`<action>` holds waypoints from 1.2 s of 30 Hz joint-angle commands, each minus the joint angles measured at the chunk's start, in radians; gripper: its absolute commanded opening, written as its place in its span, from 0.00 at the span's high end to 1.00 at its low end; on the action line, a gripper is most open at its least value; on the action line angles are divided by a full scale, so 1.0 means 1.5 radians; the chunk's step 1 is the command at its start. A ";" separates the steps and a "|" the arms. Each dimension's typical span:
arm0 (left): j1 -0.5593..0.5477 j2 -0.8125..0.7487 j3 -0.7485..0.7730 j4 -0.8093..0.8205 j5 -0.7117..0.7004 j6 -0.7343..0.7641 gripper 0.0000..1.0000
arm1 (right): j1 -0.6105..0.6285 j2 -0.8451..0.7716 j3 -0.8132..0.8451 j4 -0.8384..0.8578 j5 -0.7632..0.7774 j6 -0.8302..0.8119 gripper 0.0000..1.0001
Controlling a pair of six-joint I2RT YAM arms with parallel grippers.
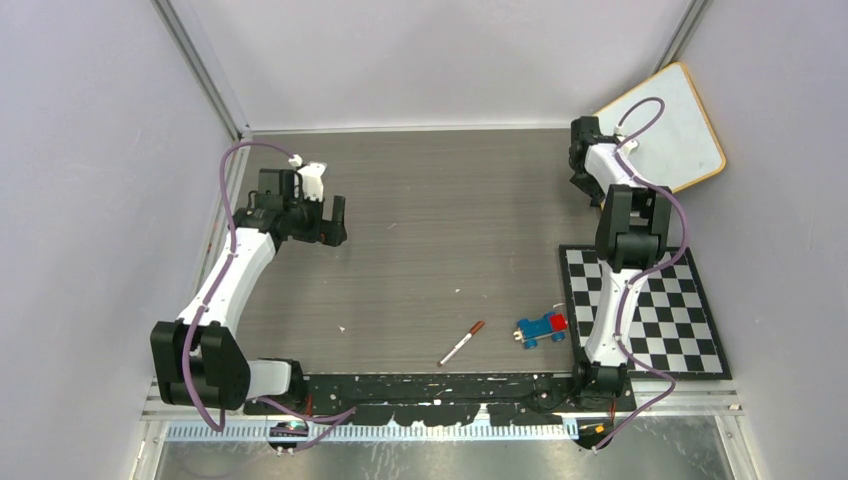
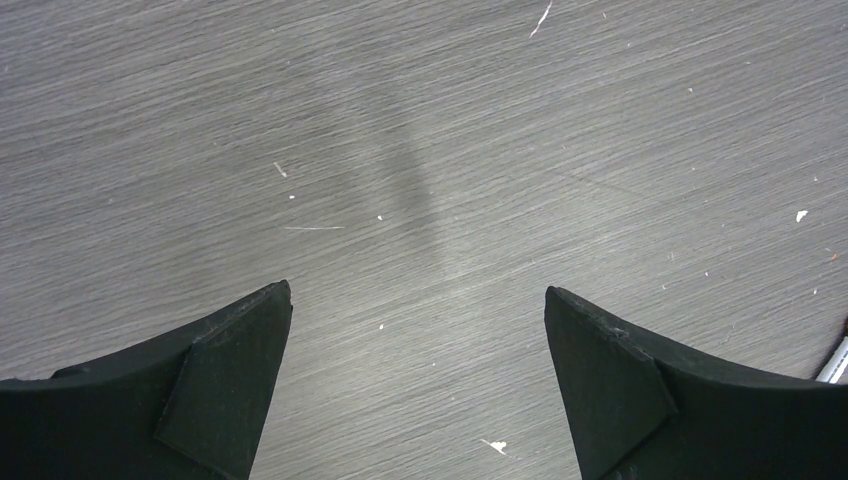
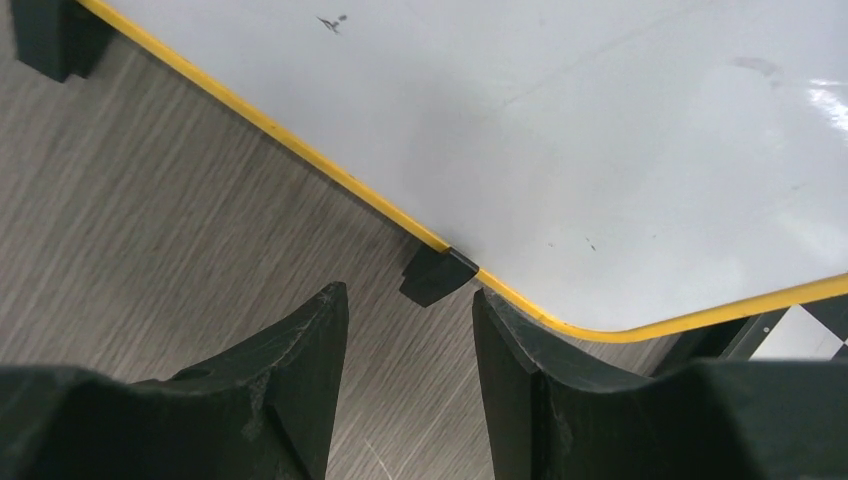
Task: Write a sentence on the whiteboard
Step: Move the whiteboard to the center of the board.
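Hovering beside the whiteboard at the far right corner of the table, the right claw is partly open, seemingly empty, near a black clip; left claw wide open, empty

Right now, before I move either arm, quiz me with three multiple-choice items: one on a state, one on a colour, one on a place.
1. The left gripper is:
A open and empty
B shut and empty
C holding something

2. The whiteboard has a rim that is:
A blue
B green
C yellow-orange

3. The marker lies:
A on the whiteboard
B on the table, left of the toy car
C in the left gripper

Answers:
1 A: its jaws stand wide apart over bare table.
2 C: the right wrist view shows the rim up close.
3 B: the top view shows it flat on the wood beside the car.
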 commanded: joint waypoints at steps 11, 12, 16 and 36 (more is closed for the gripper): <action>0.002 -0.014 0.002 0.014 0.017 0.008 0.00 | -0.025 0.052 0.043 -0.008 0.017 0.033 0.51; 0.002 -0.012 0.002 0.015 0.016 0.007 0.00 | -0.025 0.054 0.042 -0.008 0.016 0.032 0.51; 0.002 -0.011 0.002 0.014 0.017 0.008 0.00 | -0.027 0.059 0.047 -0.008 0.025 0.029 0.54; 0.002 -0.011 0.001 0.015 0.017 0.011 0.00 | -0.023 0.038 0.006 -0.016 -0.028 -0.021 1.00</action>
